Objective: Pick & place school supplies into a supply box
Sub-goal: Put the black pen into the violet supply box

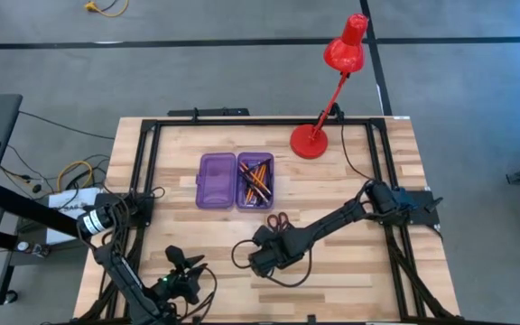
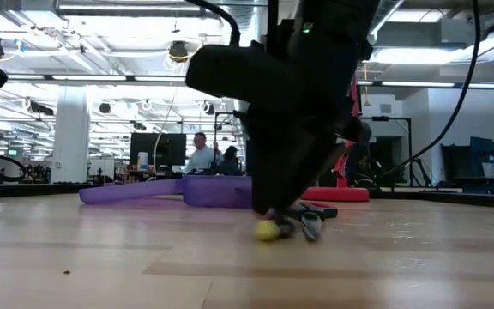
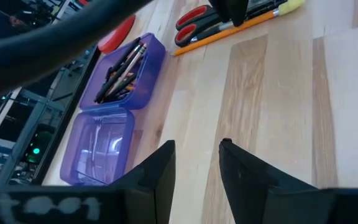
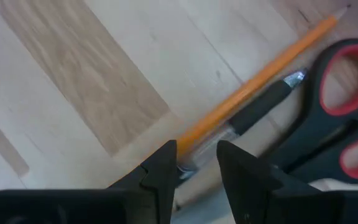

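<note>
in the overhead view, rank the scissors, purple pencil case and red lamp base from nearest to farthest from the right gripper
1. Scissors: just beyond the right gripper, toward the table's middle.
2. Purple pencil case: farther back, lying open with pencils and pens in its right half.
3. Red lamp base: farthest, near the table's back edge, to the right of the case.

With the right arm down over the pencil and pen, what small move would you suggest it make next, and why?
Probably close the right end effector on the slim black pen. Its open jaws straddle the pen's end, with the thin orange pencil and red-handled scissors alongside, and the translucent purple plastic case lies open nearby.
</note>
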Controlling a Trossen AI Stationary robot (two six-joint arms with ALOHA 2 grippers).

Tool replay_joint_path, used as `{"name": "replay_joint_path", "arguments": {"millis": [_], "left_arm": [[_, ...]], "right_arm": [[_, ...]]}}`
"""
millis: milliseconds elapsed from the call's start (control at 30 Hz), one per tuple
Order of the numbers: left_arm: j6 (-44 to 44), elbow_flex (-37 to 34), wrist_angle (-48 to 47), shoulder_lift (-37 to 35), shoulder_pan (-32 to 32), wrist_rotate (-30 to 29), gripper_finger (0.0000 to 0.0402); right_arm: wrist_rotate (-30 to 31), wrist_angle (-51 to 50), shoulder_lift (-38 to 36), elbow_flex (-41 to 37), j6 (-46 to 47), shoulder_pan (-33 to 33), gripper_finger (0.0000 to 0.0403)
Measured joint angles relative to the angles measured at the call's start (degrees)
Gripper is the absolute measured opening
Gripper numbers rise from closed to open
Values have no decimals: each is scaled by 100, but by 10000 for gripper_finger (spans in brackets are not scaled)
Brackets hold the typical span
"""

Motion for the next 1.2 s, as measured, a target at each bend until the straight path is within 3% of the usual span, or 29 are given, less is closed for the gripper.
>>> {"name": "replay_joint_path", "arguments": {"millis": [267,633,767,900,1200], "left_arm": [[-8,0,2,0,-11,-2,113],[-8,1,11,0,-6,-92,113],[-8,2,11,0,-7,-95,113],[-8,2,11,0,-4,-101,113],[17,2,7,0,11,-236,113]], "right_arm": [[-140,-73,49,5,5,-18,127],[-329,-410,135,6,-81,77,111],[-194,-425,140,2,-305,139,82],[-127,-463,144,0,-388,206,19],[523,-594,133,-12,-292,487,10]]}}
